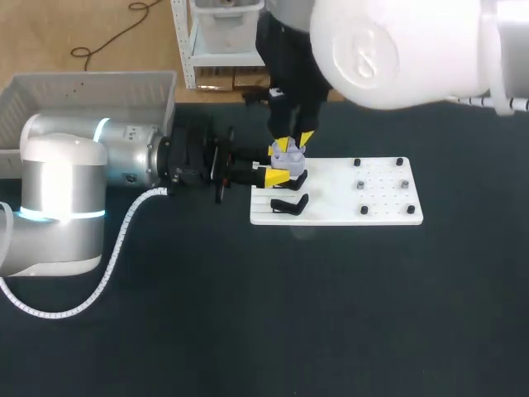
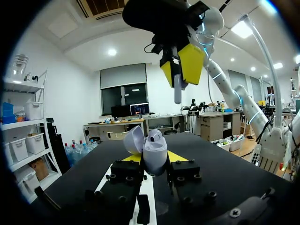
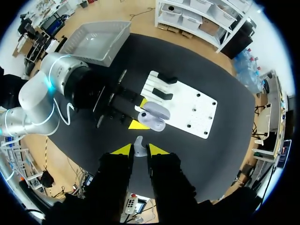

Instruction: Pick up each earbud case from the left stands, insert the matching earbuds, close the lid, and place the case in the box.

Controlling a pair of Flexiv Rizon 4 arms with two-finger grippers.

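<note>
two arms meet over the near end of the white board: the left arm (image 1: 74,190) comes in low along the table, and the right arm (image 1: 397,50) reaches down from above. the step in hand looks like inserting an earbud into the held case; closing the lid and boxing it are not yet done.

the grey box (image 1: 50,87) sits well apart, beyond the left arm's base. the board (image 1: 388,207) lies flat, with two black stands (image 1: 289,203) at the end nearest the grippers and small dark pegs (image 1: 364,209) at the other.

the left gripper (image 2: 154,157) is pinching the case (image 2: 154,150) from both sides, holding it off the stands, just above the board's end. the case is pale lavender, rounded and glossy, its lid (image 2: 133,138) swung back; whether a bud already sits inside i cannot tell.

the right gripper (image 3: 139,150) is pressed onto a small pale earbud (image 3: 138,145), stem hanging down, directly above the open case but apart from it.

next, i judge, the right arm must lower straight, stem lined up with a socket, and let go only once the bud is seated. the smooth shell could slip or twist if pushed off-centre.
</note>
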